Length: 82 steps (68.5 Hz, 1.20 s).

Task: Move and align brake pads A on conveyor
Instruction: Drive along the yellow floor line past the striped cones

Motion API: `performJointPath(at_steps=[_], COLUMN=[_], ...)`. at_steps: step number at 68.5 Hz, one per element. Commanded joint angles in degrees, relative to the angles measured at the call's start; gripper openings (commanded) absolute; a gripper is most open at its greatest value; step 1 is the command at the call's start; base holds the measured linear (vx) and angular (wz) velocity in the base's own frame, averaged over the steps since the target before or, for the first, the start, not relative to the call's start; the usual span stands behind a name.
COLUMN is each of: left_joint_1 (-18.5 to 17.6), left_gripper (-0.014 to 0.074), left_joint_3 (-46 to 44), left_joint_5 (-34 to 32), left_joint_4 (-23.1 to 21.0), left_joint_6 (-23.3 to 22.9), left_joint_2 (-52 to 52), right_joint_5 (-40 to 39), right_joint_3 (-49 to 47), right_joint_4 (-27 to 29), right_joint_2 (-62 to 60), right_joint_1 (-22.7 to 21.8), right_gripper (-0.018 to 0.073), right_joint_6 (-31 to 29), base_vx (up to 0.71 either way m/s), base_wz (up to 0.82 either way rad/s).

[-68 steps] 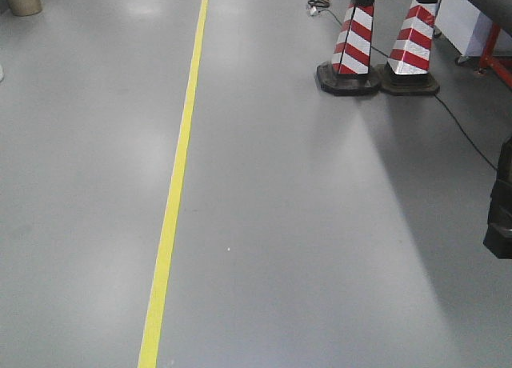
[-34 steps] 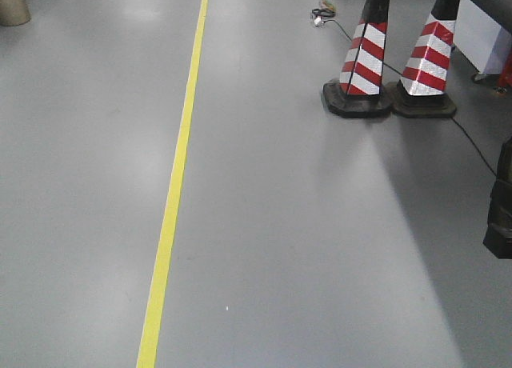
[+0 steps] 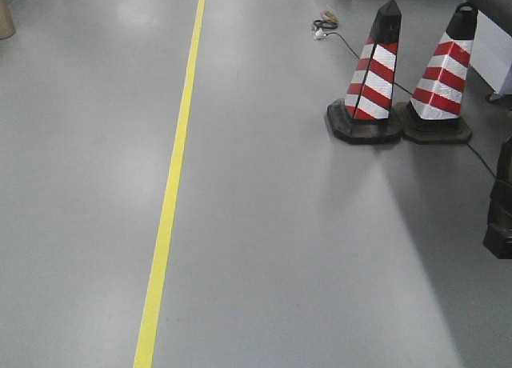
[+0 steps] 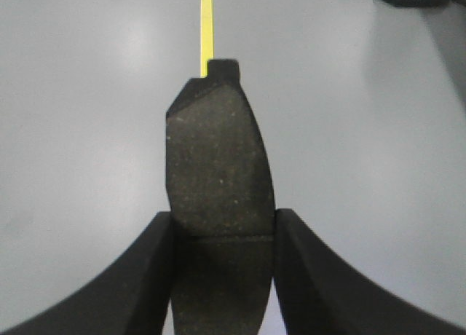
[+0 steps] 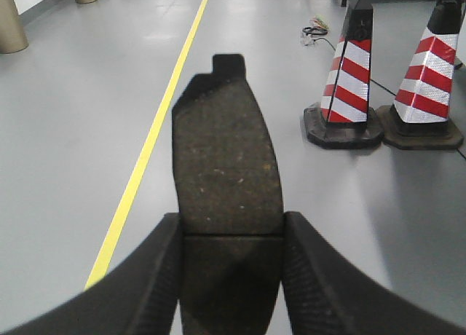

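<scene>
Two brake pads, one per gripper, both held above the grey floor.

Item 1: left pad. It is clamped by its long edges between the closed fingers of the left gripper. Slightly curved oblong with a dark grey, gritty, pale-speckled face. A thin groove crosses the middle, level with the fingertips. The far end narrows to a small square tab.

Item 2: right pad. It is pinched the same way in the right gripper. Same outline, groove and tab; the face looks browner.

Surroundings: a yellow line runs along the floor, and two red-and-white striped cones stand side by side.
</scene>
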Motion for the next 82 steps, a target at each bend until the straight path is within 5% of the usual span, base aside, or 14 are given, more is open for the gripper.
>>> performJointPath(at_steps=[1, 82], left_joint_1=[-0.24, -0.24], left_gripper=[0.0135, 0.0135], left_joint_3=[-1.58, -1.58], left_joint_5=[-4.22, -4.2], left_joint_4=[-0.12, -0.12], left_joint_6=[-0.02, -0.02], left_joint_2=[-0.18, -0.16], right_joint_5=[-5.36, -5.39], right_joint_3=[-2.02, -2.02], right_joint_4=[-0.22, -0.22], right_joint_2=[-0.18, -0.18], right_joint_1=[-0.21, -0.21], right_gripper=[0.0033, 0.0033], right_joint_6=[-0.23, -0.23], base_vx=[0.57, 0.56], base_wz=[-0.01, 0.0])
